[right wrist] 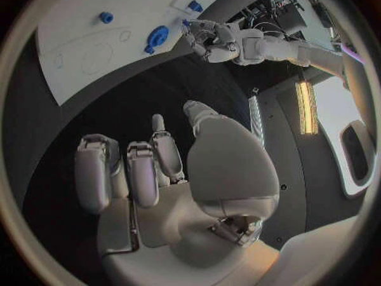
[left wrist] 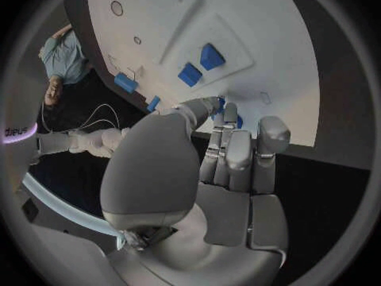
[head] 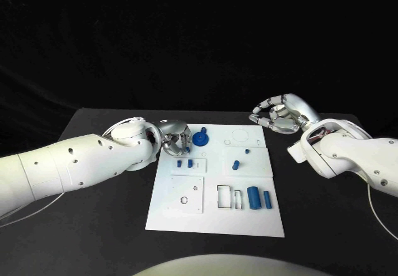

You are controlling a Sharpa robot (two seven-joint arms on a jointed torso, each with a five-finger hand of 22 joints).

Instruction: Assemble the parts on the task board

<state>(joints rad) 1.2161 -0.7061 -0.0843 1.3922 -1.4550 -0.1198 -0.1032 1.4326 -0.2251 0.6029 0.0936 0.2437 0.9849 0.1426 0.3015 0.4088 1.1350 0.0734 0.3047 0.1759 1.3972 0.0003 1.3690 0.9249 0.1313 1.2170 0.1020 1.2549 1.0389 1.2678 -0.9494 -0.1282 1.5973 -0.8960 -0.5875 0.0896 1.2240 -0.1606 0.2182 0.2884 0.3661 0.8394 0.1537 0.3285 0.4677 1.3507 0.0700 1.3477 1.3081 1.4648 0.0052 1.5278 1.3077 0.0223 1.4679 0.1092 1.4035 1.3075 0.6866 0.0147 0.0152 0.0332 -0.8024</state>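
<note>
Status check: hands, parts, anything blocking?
Left hand at task board edge by round blue part. Right hand off board, holding nothing. Nothing blocking.

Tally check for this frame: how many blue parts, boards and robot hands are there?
blue parts: 8, counted in the head view
white board: 1
hands: 2, the left hand and the right hand
Total: 11

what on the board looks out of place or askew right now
Nothing looks spilled or damaged. The blue parts lie loose across the task board, not yet assembled: two cylinders beside the rectangular slots and a round gear-like piece at the far edge. The left hand hovers at that edge; the right hand hangs off the board, holding nothing.
</note>
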